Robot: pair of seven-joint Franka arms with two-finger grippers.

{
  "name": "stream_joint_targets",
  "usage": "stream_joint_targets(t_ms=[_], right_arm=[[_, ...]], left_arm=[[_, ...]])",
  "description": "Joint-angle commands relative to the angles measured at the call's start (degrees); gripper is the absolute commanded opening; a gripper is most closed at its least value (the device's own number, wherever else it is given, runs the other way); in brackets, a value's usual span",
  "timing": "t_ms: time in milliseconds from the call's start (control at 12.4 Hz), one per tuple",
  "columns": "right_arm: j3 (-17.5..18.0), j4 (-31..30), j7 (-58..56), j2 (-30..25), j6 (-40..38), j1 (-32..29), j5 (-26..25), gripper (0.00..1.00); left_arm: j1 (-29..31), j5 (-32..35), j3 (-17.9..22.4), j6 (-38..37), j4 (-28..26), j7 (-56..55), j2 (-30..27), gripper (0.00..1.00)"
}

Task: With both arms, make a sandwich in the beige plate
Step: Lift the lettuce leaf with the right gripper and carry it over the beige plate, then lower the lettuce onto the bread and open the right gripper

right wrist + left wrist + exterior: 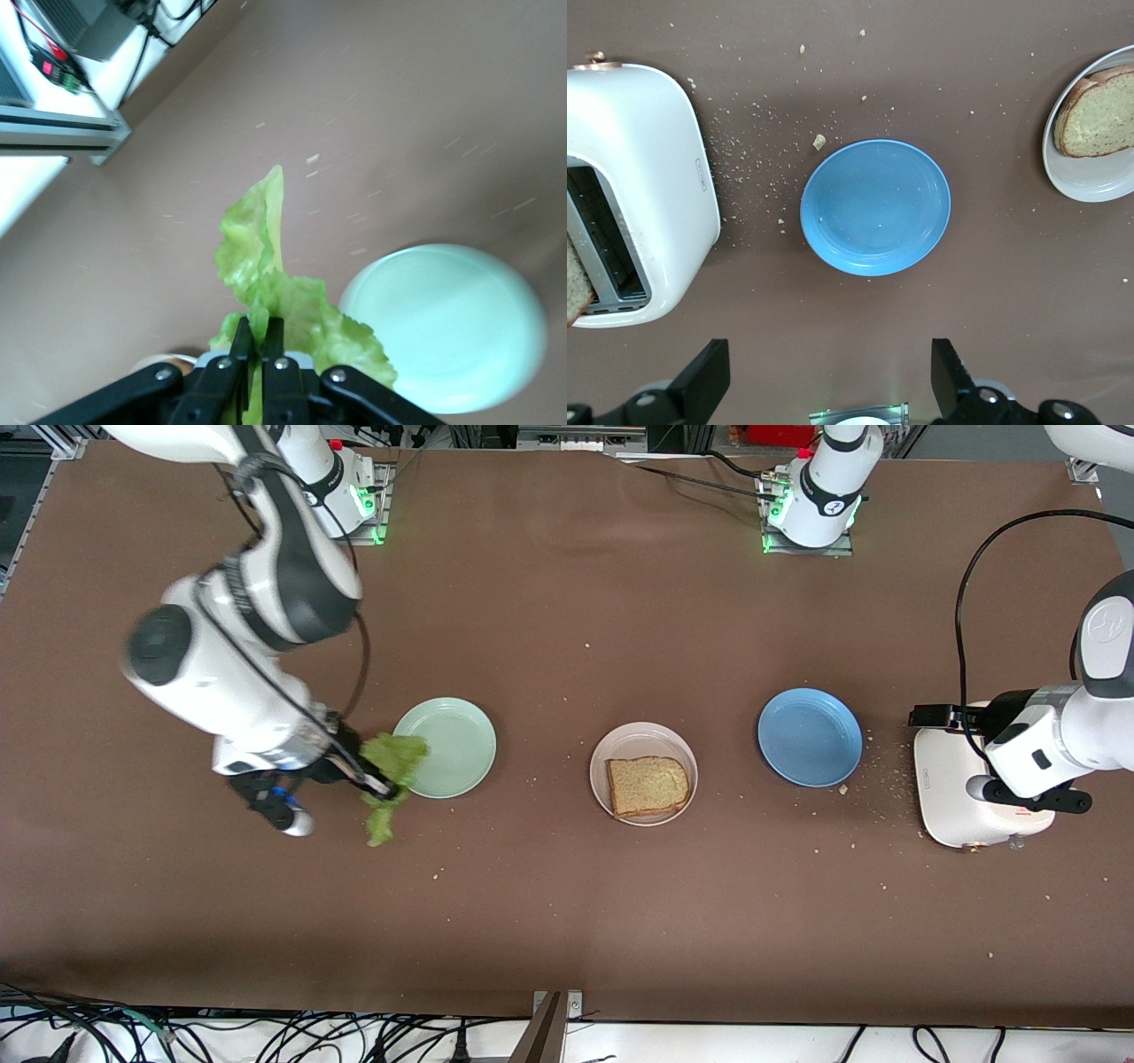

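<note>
Toaster [961, 793] sits at the left arm's end, the left gripper [824, 385] spread and empty above it. Midway along the table, the beige plate [644, 741] holds one bread slice [648, 786]. Lettuce [390, 775] hangs pinched in the right gripper [376, 784] over the mint green plate's [456, 746] rim (so it must travel toward the left arm's end).

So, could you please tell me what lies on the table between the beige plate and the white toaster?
The blue plate, empty, lies between the beige plate and the white toaster, with crumbs scattered toward the toaster; the front view shows it.
</note>
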Motion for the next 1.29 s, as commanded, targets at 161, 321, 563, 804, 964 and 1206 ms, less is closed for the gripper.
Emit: stream_joint_targets(t_ms=[161, 321, 563, 804, 964, 1206], right_arm=[[-0.57, 2.69, 27.11, 11.08, 23.01, 10.30, -1.56, 0.00], [-0.66, 6.36, 35.14, 15.74, 29.38, 14.26, -2.10, 0.00], [-3.02, 10.33, 36.93, 19.45, 30.36, 21.98, -2.88, 0.00], [-4.62, 10.78, 36.93, 21.12, 33.09, 25.44, -14.18, 0.00], [-4.62, 11.56, 37.01, 24.10, 34.23, 25.53, -21.06, 0.00], [-4.70, 15.86, 37.01, 29.64, 38.88, 26.31, -21.61, 0.00]], left_arm=[[2.13, 2.71, 0.22, -0.22, -1.80, 3.78, -1.14, 1.00], [2.93, 3.85, 0.22, 0.91, -5.04, 5.12, -3.24, 1.00], [4.15, 5.79, 0.13, 10.98, -19.40, 8.19, -11.48, 1.00], [8.80, 5.79, 0.13, 19.90, -29.92, 14.94, -17.66, 1.00], [13.11, 5.79, 0.13, 21.21, -29.93, 20.83, -17.76, 1.00], [16.99, 5.36, 0.13, 24.03, -29.41, 24.72, -16.27, 1.00]])
